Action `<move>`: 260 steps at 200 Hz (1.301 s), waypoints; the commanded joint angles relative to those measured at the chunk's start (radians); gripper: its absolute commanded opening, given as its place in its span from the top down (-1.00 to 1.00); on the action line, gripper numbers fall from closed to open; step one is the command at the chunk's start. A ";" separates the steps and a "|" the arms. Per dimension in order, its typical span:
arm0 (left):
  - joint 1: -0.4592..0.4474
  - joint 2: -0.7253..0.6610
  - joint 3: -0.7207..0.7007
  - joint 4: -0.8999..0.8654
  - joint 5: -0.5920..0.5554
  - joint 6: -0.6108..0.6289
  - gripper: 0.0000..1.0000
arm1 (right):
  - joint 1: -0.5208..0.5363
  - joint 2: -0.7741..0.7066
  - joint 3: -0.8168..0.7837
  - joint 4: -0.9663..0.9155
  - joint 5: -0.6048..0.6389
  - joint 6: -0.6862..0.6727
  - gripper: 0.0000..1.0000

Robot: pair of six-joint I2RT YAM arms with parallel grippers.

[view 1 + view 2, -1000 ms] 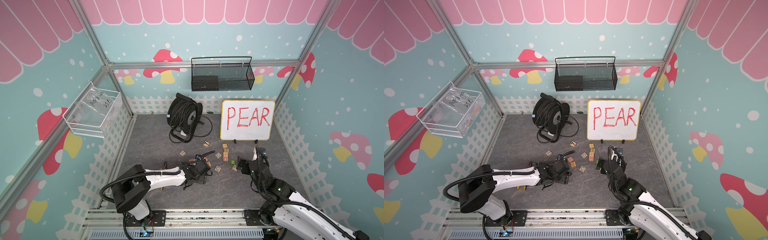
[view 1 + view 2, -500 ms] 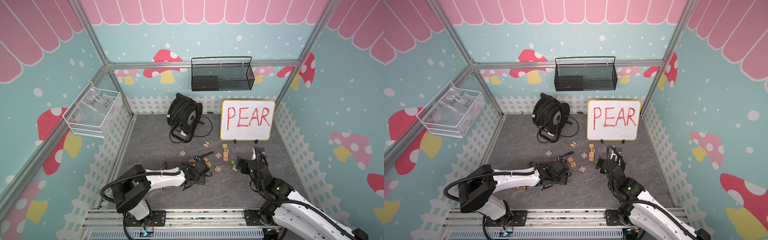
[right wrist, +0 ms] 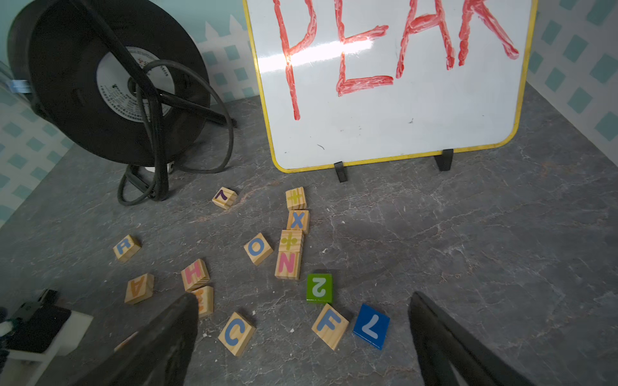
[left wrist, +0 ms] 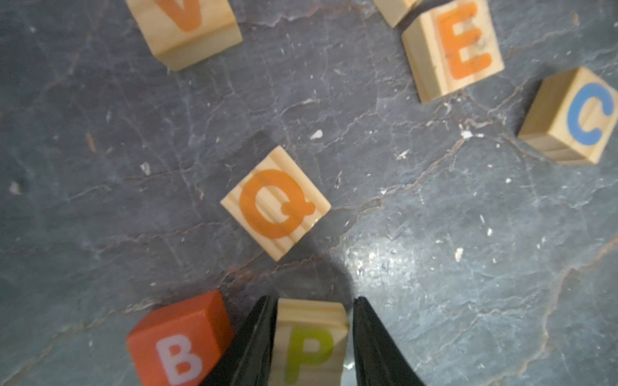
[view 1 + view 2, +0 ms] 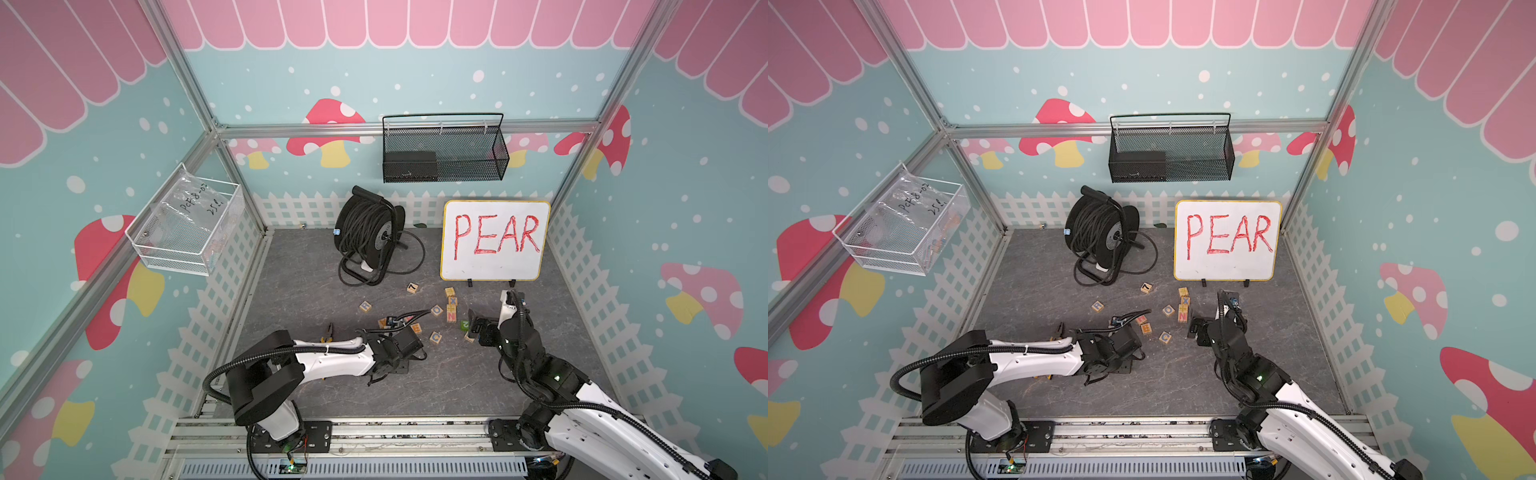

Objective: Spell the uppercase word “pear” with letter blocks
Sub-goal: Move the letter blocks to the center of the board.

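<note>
R block [image 3: 126,247]: seen leftmost, alone.
A block [image 3: 138,288]: laid near it.
Left gripper [image 4: 312,299]: closing on the P block [image 4: 311,341], beside the red B block [image 4: 177,341].
E block [image 4: 453,50]: seen loose, further right.
Right gripper [image 3: 302,294]: spread wide, nothing held.

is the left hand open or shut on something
Neither quite yet, it is still closing on the P block: in the left wrist view the left hand's two black fingers sit on the block's opposite sides, not yet clamped.

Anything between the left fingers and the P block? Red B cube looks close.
Nothing visible. The left gripper has its fingers bracketing the P block on both sides; the red B cube sits beside one finger, outside the grip.
</note>
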 commanded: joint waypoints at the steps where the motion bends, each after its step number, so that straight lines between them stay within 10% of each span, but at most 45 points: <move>1: -0.016 -0.003 0.024 -0.068 -0.026 -0.061 0.18 | -0.005 -0.022 -0.024 0.083 -0.075 -0.080 -0.99; 260: -0.129 0.016 0.080 -0.148 0.037 -0.206 0.32 | -0.005 -0.129 -0.055 0.054 -0.113 -0.128 -0.99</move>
